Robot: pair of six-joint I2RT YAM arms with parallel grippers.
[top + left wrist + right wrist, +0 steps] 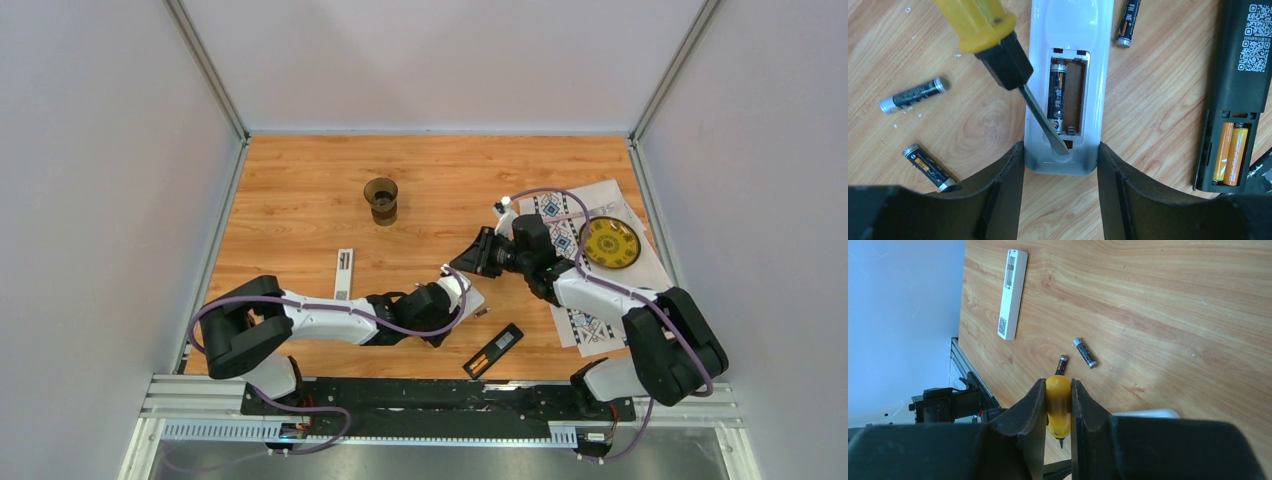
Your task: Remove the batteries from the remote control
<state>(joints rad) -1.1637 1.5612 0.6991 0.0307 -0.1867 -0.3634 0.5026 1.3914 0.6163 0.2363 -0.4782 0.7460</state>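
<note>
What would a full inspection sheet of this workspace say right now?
Surface: wooden tabletop, a few pale specks.
Job's things: white plastic remote control, back open, one dark cylindrical battery inside; three loose dark batteries on the wood; black remote control open, two orange batteries inside; second white remote lying apart.
Clutter: brown cup; yellow round plate on patterned cloth.
Grippers: left gripper clamps the white remote's end; right gripper shut on yellow-handled screwdriver, blade tip at the battery bay's end.
Cables: purple cables along both arms.
Surroundings: plain pale walls.
</note>
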